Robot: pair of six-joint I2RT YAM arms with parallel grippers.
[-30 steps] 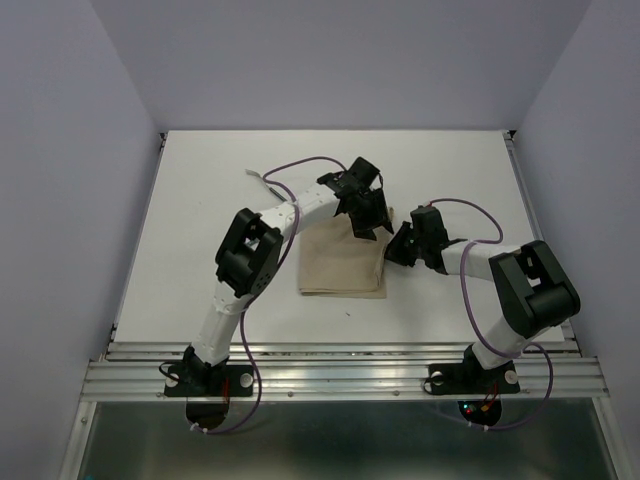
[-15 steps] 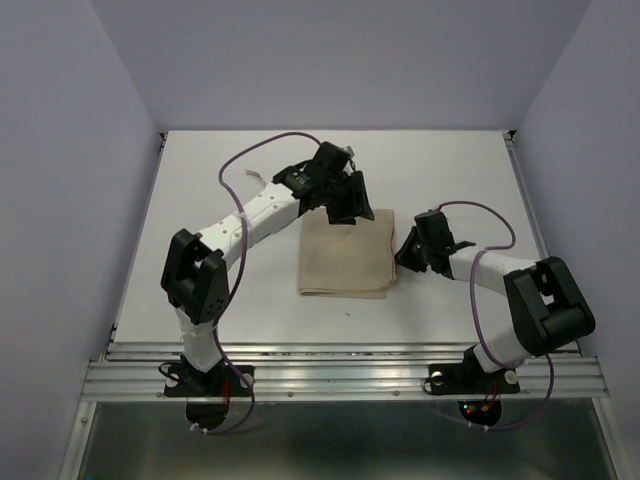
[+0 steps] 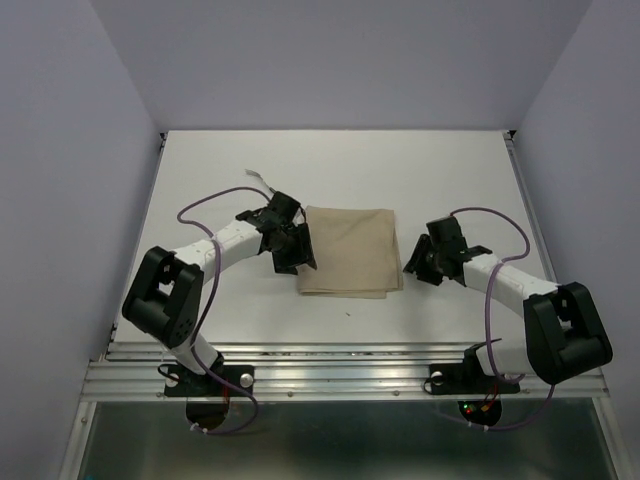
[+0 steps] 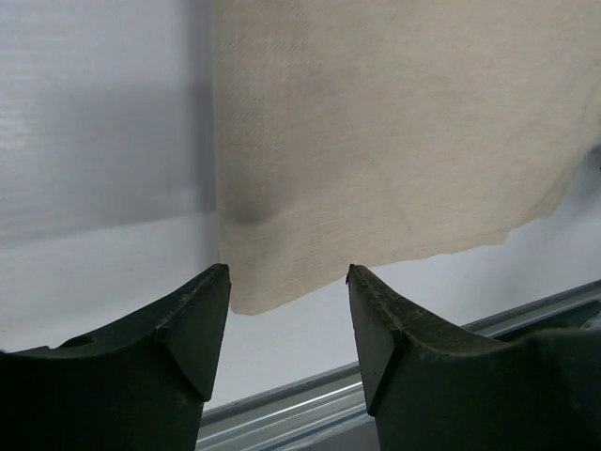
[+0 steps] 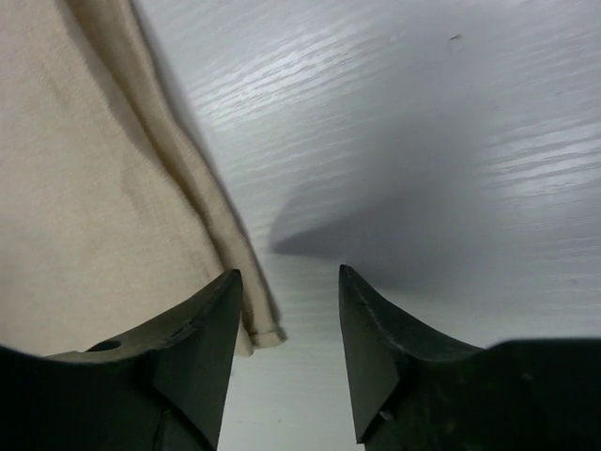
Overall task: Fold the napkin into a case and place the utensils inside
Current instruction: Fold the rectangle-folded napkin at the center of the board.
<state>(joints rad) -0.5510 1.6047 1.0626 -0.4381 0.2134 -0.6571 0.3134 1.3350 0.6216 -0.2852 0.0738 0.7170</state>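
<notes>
Pulled clear of the napkin on both sides since a second ago, leaving it flat mid-table between left gripper and right gripper.

Swung the left gripper from above the cloth's far-right corner round to its left edge, tips toward the near rail; jaws spread, pinching nothing, with the napkin's near-left corner showing in the gap, contact impossible to tell. Backed the right gripper off the right edge to just beside it; jaws spread too, gripping nothing, doubled hem lying beside its left finger. Folded into a rectangle, layers stacked along near and right edges. Utensils: one pale sliver on the far-left part of the table, reaching close to the cloth, too small to tell its kind.
</notes>
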